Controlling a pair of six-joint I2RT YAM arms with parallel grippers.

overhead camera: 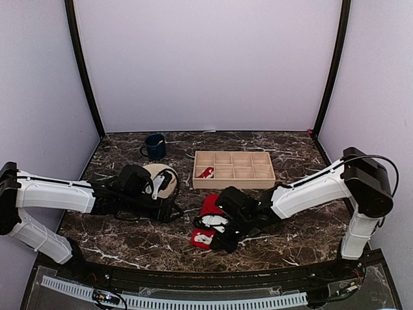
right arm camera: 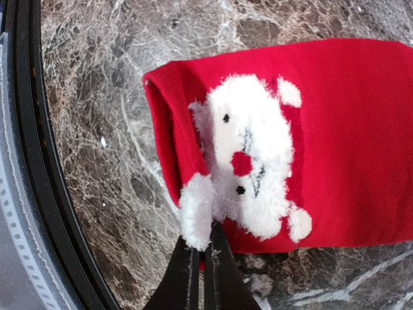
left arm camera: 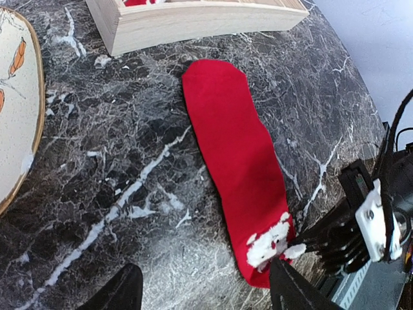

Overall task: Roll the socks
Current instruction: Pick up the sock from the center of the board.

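Observation:
A red sock [overhead camera: 208,213] with a white fluffy figure at its cuff end lies flat on the marble table. It also shows in the left wrist view [left arm camera: 240,152] and in the right wrist view [right arm camera: 335,135]. My right gripper [right arm camera: 202,248] is shut on the sock's edge at the cuff, by the white fluff [right arm camera: 248,152]; it also shows in the top view [overhead camera: 216,234]. My left gripper [left arm camera: 206,290] is open and empty, just left of the sock's cuff end, its right finger [left arm camera: 293,290] beside the white patch. A second red sock [overhead camera: 206,172] lies in the wooden tray.
A wooden compartment tray [overhead camera: 233,169] stands behind the sock. A patterned plate [overhead camera: 161,178] lies under my left arm, with a dark blue mug [overhead camera: 154,146] behind it. The table's black front rail [right arm camera: 29,161] is close to the sock's cuff.

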